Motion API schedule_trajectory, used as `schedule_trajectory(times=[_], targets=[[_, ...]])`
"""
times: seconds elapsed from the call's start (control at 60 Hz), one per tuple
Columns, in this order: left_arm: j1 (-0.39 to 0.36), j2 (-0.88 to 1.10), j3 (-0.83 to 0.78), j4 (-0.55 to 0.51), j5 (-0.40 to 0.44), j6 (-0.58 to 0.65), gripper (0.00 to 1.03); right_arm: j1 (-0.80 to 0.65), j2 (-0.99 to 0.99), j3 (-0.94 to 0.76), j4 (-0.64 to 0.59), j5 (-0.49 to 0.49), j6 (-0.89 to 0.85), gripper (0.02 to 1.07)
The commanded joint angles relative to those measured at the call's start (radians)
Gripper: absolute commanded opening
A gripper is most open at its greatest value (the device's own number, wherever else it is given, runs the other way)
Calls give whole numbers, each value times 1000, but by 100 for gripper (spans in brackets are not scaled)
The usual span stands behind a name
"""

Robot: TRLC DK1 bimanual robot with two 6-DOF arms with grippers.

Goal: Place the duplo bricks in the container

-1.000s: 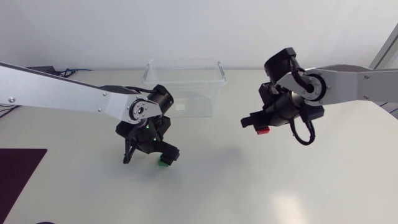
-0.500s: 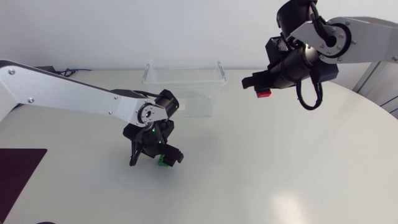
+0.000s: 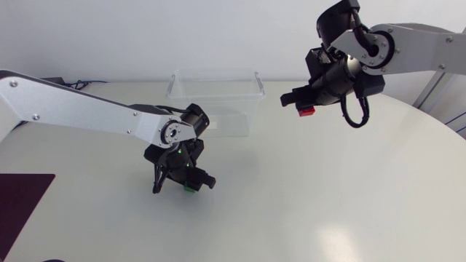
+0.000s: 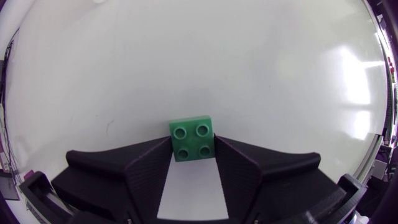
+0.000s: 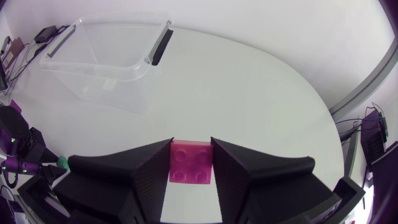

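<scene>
Head view shows the right gripper [image 3: 301, 109] hanging high above the table [image 3: 328, 204], clenched on the red brick [image 3: 307, 111]. The relation that matters is where the clear container [image 3: 215, 74] lies from it: off to the side toward my left arm, and lower. A stretch of bare table shows between the brick and the bin's nearer end wall, the one with the dark handle [image 3: 260, 82]. The brick is therefore beside the opening, not over it. The right wrist view agrees. Both broad fingers press on opposite sides of the square two-by-two brick, studs toward the camera, and the container sits ahead of the gripper and off to one side, its open mouth in sight. Being square, the brick has no long axis to line up with the bin, so I judge the coming move to be a plain sideways carry over the rim before letting go. The right arm is the one placed for it. The left gripper [image 3: 183, 180] is down at the table on the near side of the container. Its fingertips appear to pinch the green brick [image 4: 193, 138] from both sides, gripping only the brick's nearer half while the brick rests flat on the surface.
</scene>
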Motion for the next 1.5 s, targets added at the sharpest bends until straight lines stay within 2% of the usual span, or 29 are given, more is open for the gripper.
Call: schedule_trajectory(times=[0.0, 0.317, 0.667, 1.017, 1.233, 1.283, 1.333, 1.35, 1.383, 1.483], targets=[[13, 4, -3, 5, 11, -21, 36, -1, 32, 56, 8, 3, -20, 31], [31, -92, -39, -20, 13, 51, 34, 33, 150, 228, 40, -65, -20, 31], [115, -281, -6, -48, 13, 118, 34, 82, 305, 420, 64, -60, -26, 31], [138, -391, 33, -34, 13, 137, 35, 113, 400, 484, 186, -53, -60, 32], [165, -445, 35, 5, 13, 146, 35, 125, 503, 609, 199, -47, -77, 34], [172, -454, 35, 17, 14, 149, 35, 125, 526, 632, 201, -39, -77, 44], [181, -462, 35, 37, 16, 151, 35, 125, 549, 653, 196, -37, -77, 69], [186, -465, 37, 43, 16, 151, 35, 125, 558, 661, 193, -37, -78, 82], [192, -471, 37, 57, 19, 152, 35, 125, 567, 668, 190, -36, -80, 102], [209, -480, 41, 114, 33, 157, 35, 127, 569, 658, 190, -30, -84, 103]])
